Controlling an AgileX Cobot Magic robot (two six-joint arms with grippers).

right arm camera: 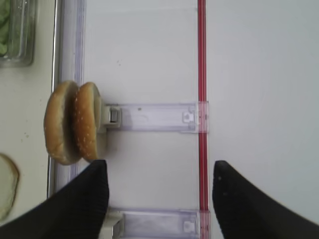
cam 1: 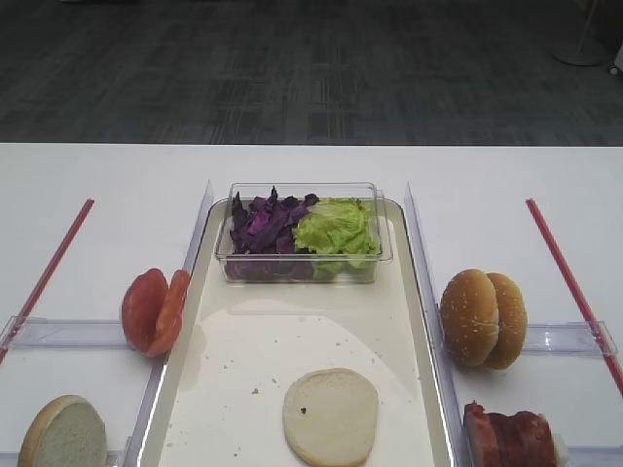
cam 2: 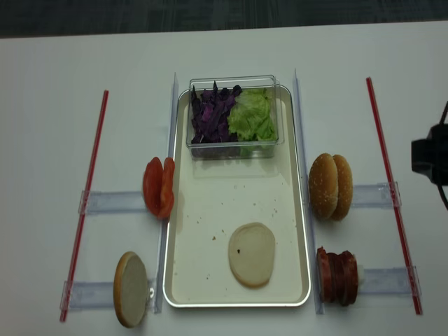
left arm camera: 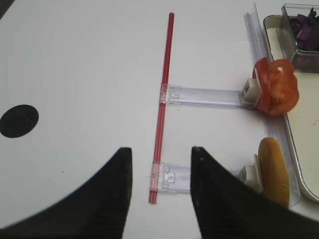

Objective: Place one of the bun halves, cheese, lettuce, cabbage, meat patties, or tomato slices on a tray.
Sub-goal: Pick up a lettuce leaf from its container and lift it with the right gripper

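The cream tray (cam 1: 263, 341) (cam 2: 210, 224) holds one pale bun half (cam 1: 331, 415) (cam 2: 252, 254) lying flat. A clear tub at its far end contains purple cabbage (cam 1: 265, 224) (cam 2: 212, 112) and green lettuce (cam 1: 338, 229) (cam 2: 253, 115). Right of the tray stand two sesame bun halves (cam 1: 483, 318) (right arm camera: 75, 122) and meat patties (cam 1: 511, 436) (cam 2: 337, 276). To its left are tomato slices (cam 1: 154, 309) (left arm camera: 275, 87) and another bun half (cam 1: 64, 433) (left arm camera: 274, 172). Cheese is out of view. My right gripper (right arm camera: 160, 164) hangs open and empty beside the sesame buns. My left gripper (left arm camera: 161, 149) is open over bare table.
Red strips (cam 1: 567, 272) (left arm camera: 164, 99) run along both outer sides. Clear plastic holders (right arm camera: 154, 117) (left arm camera: 204, 95) carry the standing food. Upright clear dividers (cam 1: 421, 263) flank the tray. A black spot (left arm camera: 19, 120) marks the table. A black arm part (cam 2: 428, 157) shows at the right edge.
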